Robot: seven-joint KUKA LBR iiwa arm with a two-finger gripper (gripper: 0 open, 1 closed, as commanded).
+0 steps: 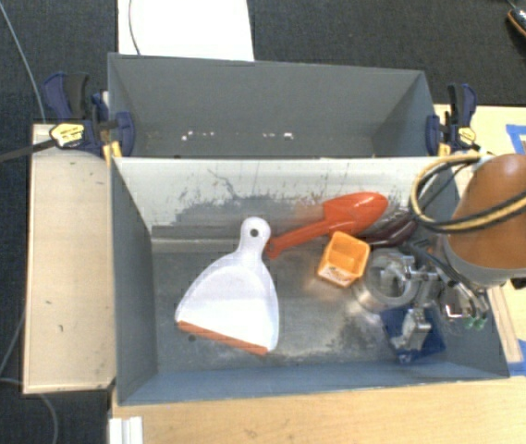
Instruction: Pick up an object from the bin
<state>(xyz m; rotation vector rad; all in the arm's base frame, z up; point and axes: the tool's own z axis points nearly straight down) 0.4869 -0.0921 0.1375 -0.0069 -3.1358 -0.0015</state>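
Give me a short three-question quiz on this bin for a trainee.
1. True or false: in the view, the white dustpan lies left of the gripper.
2. Which lies nearest the back wall of the bin? A) orange spoon B) dustpan C) orange cup
3. Fill in: the dustpan's wide edge is coloured ____.
Key: 1 true; 2 A; 3 orange.

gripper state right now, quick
gripper: cannot tell. It is low over a blue object in the bin's lower right corner.
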